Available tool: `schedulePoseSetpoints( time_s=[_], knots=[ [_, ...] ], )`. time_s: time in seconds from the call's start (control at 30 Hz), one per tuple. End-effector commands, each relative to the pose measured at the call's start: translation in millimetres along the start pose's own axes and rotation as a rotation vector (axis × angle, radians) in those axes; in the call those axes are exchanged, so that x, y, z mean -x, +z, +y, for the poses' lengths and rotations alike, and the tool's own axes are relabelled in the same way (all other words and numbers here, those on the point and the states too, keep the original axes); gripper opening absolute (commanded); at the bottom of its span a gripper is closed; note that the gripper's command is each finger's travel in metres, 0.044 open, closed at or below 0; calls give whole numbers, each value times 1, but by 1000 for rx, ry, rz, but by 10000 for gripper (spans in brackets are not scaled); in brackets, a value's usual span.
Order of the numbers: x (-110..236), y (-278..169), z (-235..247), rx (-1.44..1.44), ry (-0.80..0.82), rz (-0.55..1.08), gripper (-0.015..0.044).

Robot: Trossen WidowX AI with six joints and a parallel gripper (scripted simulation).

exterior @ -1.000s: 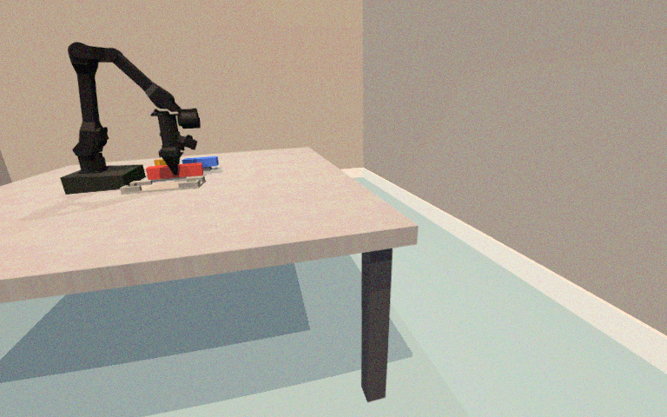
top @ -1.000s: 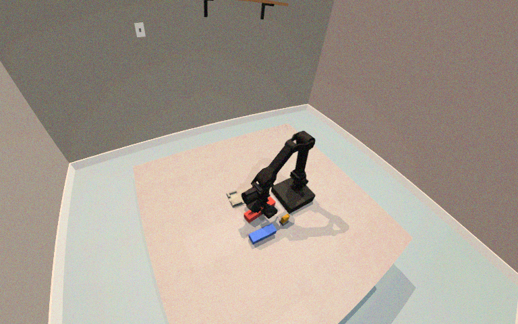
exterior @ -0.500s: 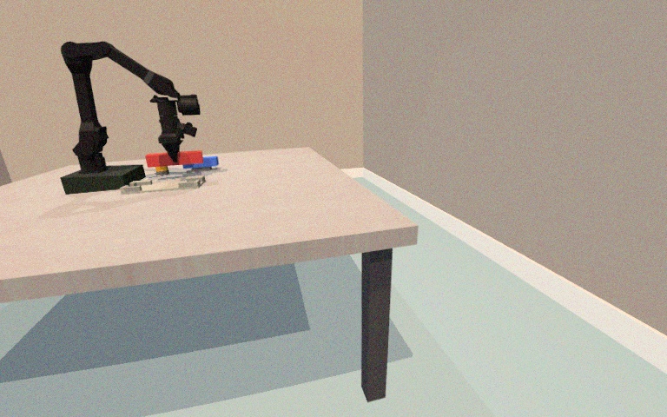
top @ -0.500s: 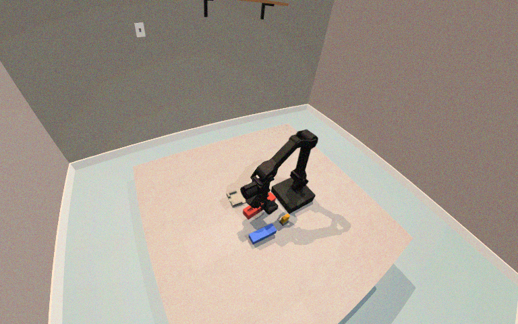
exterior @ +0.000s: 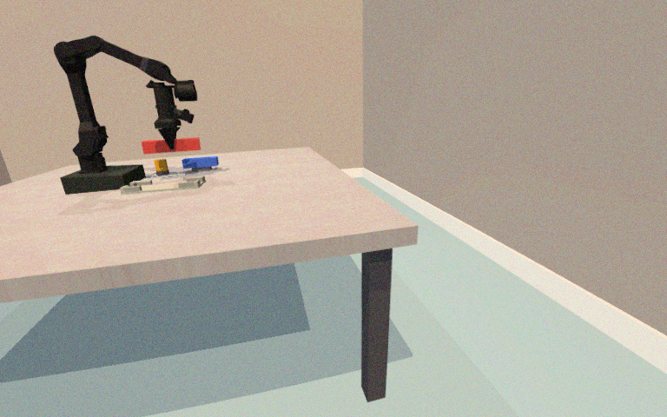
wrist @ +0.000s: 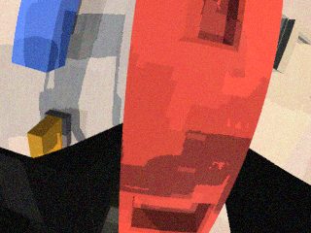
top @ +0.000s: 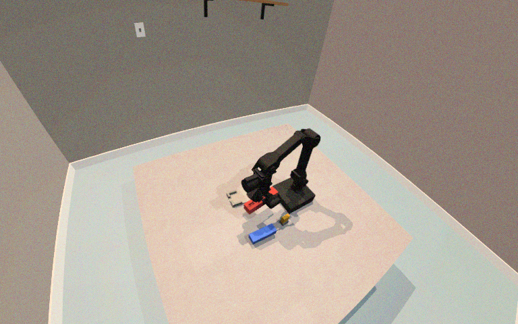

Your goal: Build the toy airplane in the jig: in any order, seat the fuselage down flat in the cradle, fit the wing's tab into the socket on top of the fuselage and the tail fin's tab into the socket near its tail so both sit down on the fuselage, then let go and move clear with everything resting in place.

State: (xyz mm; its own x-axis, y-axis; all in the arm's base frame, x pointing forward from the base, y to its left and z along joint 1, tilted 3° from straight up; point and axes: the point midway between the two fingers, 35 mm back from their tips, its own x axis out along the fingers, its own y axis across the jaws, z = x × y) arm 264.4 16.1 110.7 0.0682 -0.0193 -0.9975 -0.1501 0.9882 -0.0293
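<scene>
My gripper (top: 261, 199) (exterior: 170, 142) (wrist: 177, 138) is shut on the red fuselage (top: 251, 206) (exterior: 186, 144) (wrist: 194, 91) near its middle and holds it level in the air above the table. The fuselage shows two dark sockets on top in the wrist view. The pale jig (top: 234, 198) (exterior: 161, 184) with its cradle lies empty on the table, below and in front of the fuselage. The blue wing (top: 262, 233) (exterior: 200, 161) (wrist: 49, 14) and the small yellow tail fin (top: 284, 218) (exterior: 161, 165) (wrist: 45, 136) lie on the table beside the jig.
The arm's black base (top: 295, 196) (exterior: 101, 177) stands close beside the parts. The table (top: 191, 248) (exterior: 246, 211) ends at an edge well in front of the jig.
</scene>
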Motion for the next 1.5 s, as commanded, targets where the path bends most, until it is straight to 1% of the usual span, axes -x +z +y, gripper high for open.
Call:
schedulePoseSetpoints(
  time_s=[0.0,0.17,0.33,0.9,1.47],
  knots=[
    [15,-1,0,-5,1,-15,0],
    [29,-4,1,-5,1,-15,0],
    [29,-4,-1,-7,0,-15,0],
    [7,-4,-46,-87,-15,-18,0],
    [-16,-15,-94,-168,-13,-13,0]
  ],
)
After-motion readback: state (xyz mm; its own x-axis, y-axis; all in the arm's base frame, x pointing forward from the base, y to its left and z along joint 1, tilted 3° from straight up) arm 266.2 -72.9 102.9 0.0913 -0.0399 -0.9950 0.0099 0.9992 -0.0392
